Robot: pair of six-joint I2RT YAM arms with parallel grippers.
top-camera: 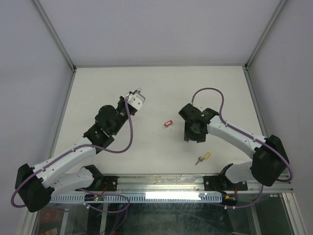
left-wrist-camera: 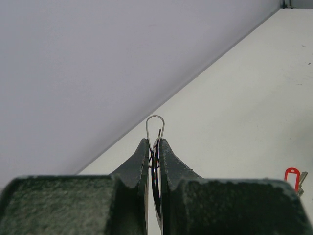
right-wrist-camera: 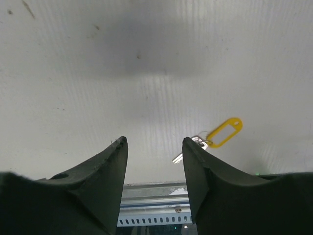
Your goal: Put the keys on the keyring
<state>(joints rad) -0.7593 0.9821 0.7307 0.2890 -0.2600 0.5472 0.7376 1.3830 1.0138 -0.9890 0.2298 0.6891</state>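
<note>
Silver wire of the keyring (left-wrist-camera: 155,116) is showing only as a small loop above the tips of the left hand (left-wrist-camera: 153,142), which is clamping it edge-on, so any slip or twist is risking a dropped ring or a hidden opening. The right hand (right-wrist-camera: 154,139) is hanging half-open and empty over the desk (top-camera: 98,88) with the yellow-tagged key (right-wrist-camera: 222,133) lying just outside one finger, so a straight descent is likely missing it or nudging it toward the near edge.
</note>
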